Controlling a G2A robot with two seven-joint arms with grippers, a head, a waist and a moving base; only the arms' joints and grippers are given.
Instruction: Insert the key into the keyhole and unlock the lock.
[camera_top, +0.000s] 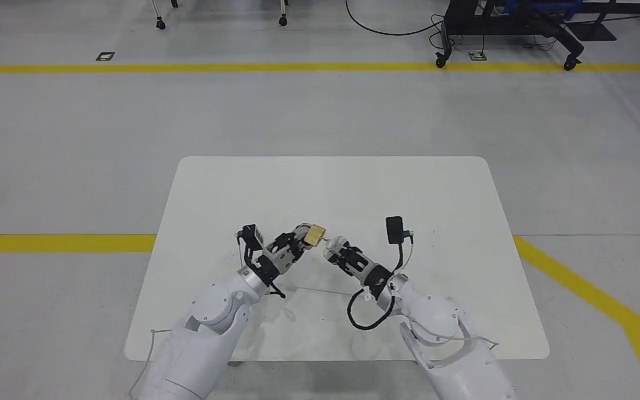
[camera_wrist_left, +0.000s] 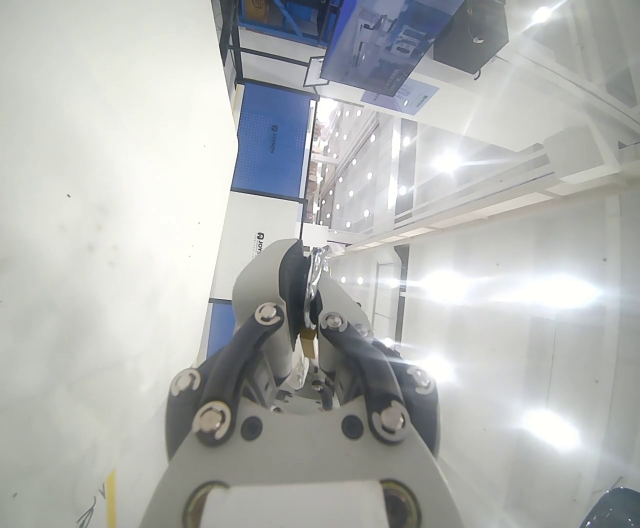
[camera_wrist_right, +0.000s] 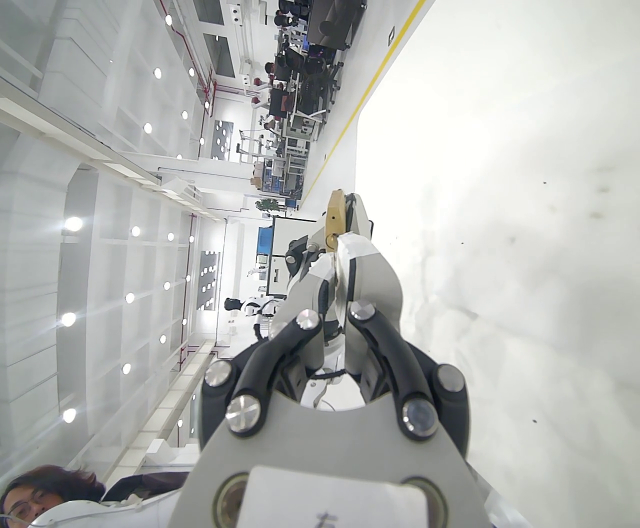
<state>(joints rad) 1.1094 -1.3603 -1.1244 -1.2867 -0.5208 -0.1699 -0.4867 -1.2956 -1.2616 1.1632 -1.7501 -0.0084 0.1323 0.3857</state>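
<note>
A brass padlock (camera_top: 315, 235) hangs above the middle of the white table (camera_top: 440, 190), with my left gripper (camera_top: 297, 247) shut on it. In the left wrist view a brass edge of the padlock (camera_wrist_left: 307, 344) and its shiny shackle (camera_wrist_left: 316, 267) show between the closed fingers (camera_wrist_left: 290, 280). My right gripper (camera_top: 333, 251) faces it from the other side, its tips just short of the padlock (camera_wrist_right: 335, 215). It is shut, and a thin metal strip of the key (camera_wrist_right: 341, 282) shows between its pads; the rest of the key is hidden.
Both grippers meet a little above the table's middle. Bare white tabletop lies on all sides, with its near edge (camera_top: 330, 358) just behind the arms. Yellow floor lines (camera_top: 300, 68) run beyond the table.
</note>
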